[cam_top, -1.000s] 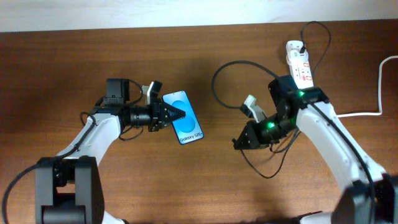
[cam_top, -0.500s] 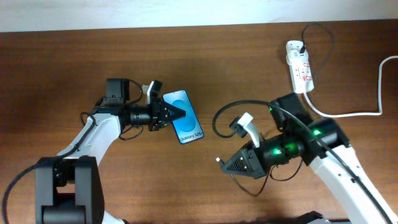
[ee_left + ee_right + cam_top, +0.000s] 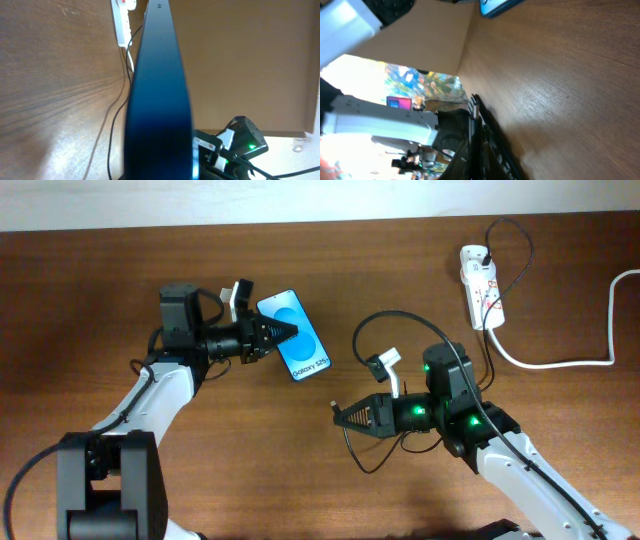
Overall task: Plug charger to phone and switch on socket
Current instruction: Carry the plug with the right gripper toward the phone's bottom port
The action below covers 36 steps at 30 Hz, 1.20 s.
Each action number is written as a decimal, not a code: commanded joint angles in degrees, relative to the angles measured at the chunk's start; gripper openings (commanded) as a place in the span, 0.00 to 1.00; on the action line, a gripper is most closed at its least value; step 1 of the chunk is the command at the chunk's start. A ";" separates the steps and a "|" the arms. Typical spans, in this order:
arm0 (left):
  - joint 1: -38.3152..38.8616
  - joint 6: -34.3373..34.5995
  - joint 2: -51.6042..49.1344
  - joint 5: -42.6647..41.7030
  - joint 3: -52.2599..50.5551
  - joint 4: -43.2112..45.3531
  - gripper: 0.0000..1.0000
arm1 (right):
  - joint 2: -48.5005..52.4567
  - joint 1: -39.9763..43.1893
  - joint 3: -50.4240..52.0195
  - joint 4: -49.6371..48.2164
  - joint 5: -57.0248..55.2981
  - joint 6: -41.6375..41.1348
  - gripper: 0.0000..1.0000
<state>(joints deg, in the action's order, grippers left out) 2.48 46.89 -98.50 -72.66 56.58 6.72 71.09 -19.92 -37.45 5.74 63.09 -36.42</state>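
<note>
Pinching the phone left of centre, the left pincer grips tight; the right pincer, clamped on the charger tip at centre, may miss the port if tilted; socket upper right.

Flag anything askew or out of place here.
The phone sits skewed, clamped in the left claw rather than lying square. The charger sprawls in loose loops from the socket to the right claw. Nothing looks damaged.
</note>
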 commanded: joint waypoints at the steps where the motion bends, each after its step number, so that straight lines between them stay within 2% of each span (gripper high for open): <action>1: -0.20 2.40 0.04 -7.54 0.59 0.59 0.00 | 0.31 -0.33 0.57 -1.44 -0.76 -3.48 0.04; 8: -0.20 2.38 0.04 -12.04 0.59 0.59 0.00 | 0.96 -3.10 0.55 -9.35 0.74 -3.80 0.04; 14: -0.20 2.36 0.04 -12.04 0.59 0.59 0.00 | 2.71 -6.21 0.55 -10.97 -2.99 -11.10 0.04; 24: -0.20 2.36 0.04 -12.07 0.59 0.59 0.00 | 4.57 -6.38 0.55 -15.04 -6.05 -16.63 0.04; 36: -0.20 2.36 0.04 -12.28 0.59 0.59 0.00 | 4.57 -6.38 0.55 -18.14 -6.21 -16.63 0.04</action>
<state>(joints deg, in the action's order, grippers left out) 2.48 49.12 -98.50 -82.56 56.58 6.79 75.50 -25.71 -37.32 -11.22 57.65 -52.82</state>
